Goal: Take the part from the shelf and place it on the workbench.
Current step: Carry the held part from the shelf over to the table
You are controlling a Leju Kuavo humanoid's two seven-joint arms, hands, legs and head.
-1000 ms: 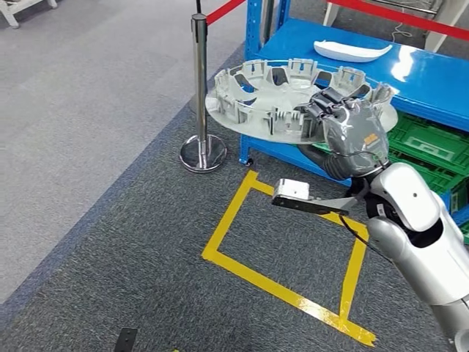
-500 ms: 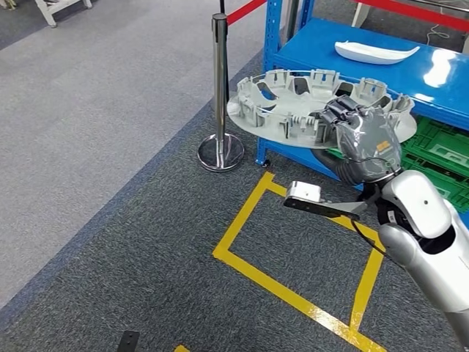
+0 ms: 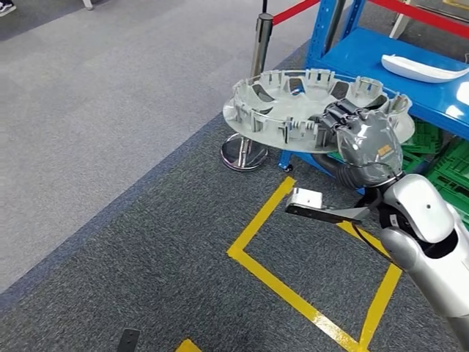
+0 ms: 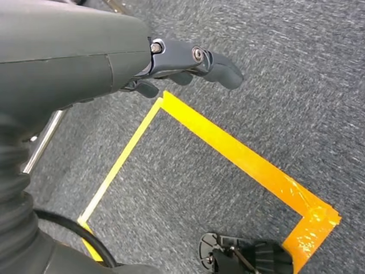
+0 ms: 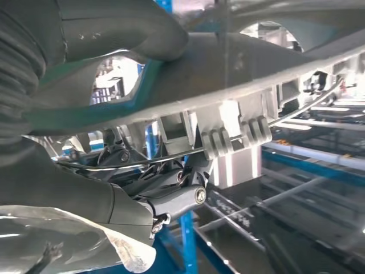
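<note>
Above yellow floor tape (image 3: 275, 287) | part (image 3: 287, 110) level | right robot hand (image 3: 362, 143) grips near rim

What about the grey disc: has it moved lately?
Yes. The disc has swung left, off the blue shelf, and now overlaps the post it stood beside.

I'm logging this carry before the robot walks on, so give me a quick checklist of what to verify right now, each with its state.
1. Right hand grips the grey wheel cover at its near rim: ok.
2. Wheel cover lifted off the blue shelf: ok.
3. Wheel cover held roughly level: ok.
4. Left hand holds nothing, hanging over the carpet and yellow floor tape: ok.
5. Stanchion apart from the wheel cover's edge: cannot tell.
6. Workbench in sight: not ok.
</note>
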